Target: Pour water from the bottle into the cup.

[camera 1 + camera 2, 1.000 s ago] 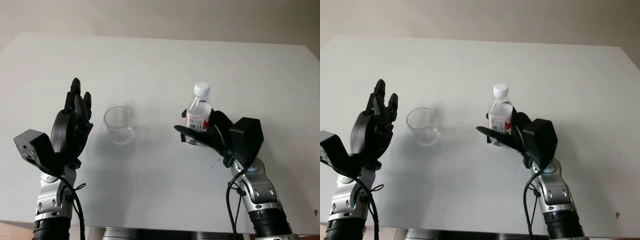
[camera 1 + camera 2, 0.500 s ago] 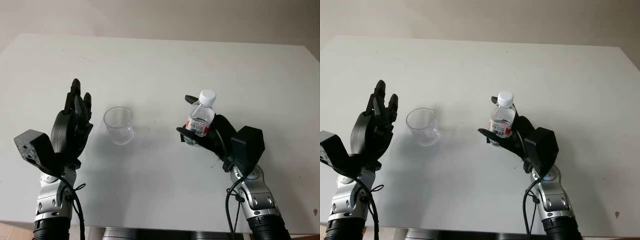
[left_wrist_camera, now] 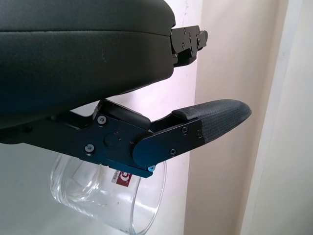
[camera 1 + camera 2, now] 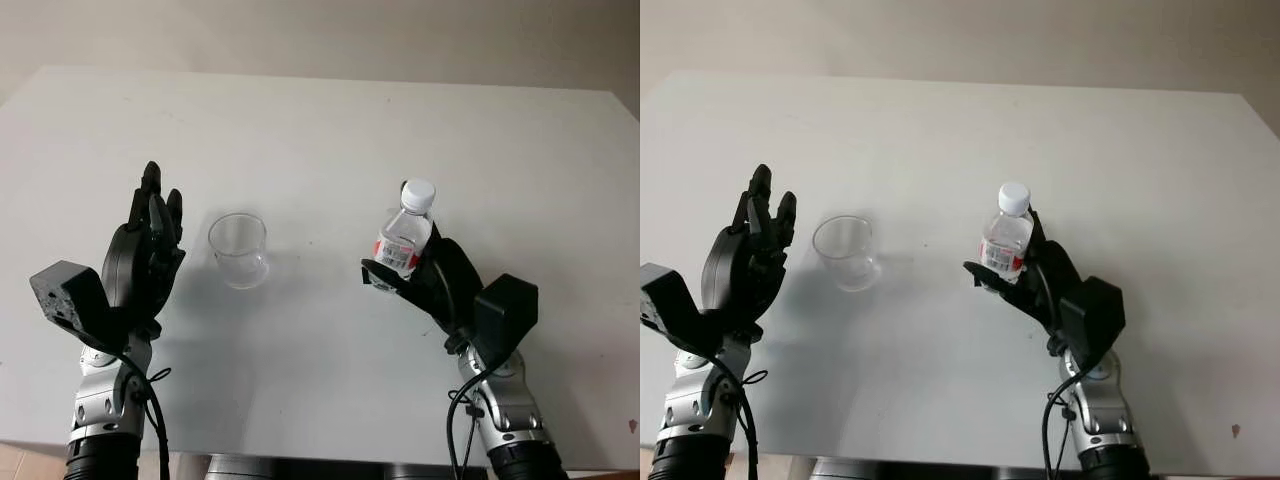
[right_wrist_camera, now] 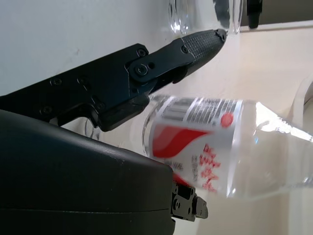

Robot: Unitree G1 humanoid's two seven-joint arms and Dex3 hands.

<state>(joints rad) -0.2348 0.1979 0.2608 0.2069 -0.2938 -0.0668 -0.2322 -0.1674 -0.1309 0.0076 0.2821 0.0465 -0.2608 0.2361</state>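
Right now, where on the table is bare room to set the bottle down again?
The widest bare patch lies in the table's far half, behind the cup and the bottle, which the right hand holds. The table between both is bare too. It is crowded only left of the cup, where the open left hand stands close beside it.

There is one clear plastic cup (image 4: pixel 238 250) and one water bottle (image 4: pixel 404 240), which carries one white cap (image 4: pixel 418 193) and one red-and-white label (image 4: pixel 397 253). Two black robot hands show: the left robot hand (image 4: pixel 145 255) and the right robot hand (image 4: pixel 432 280). One white counter (image 4: pixel 300 130) carries everything.
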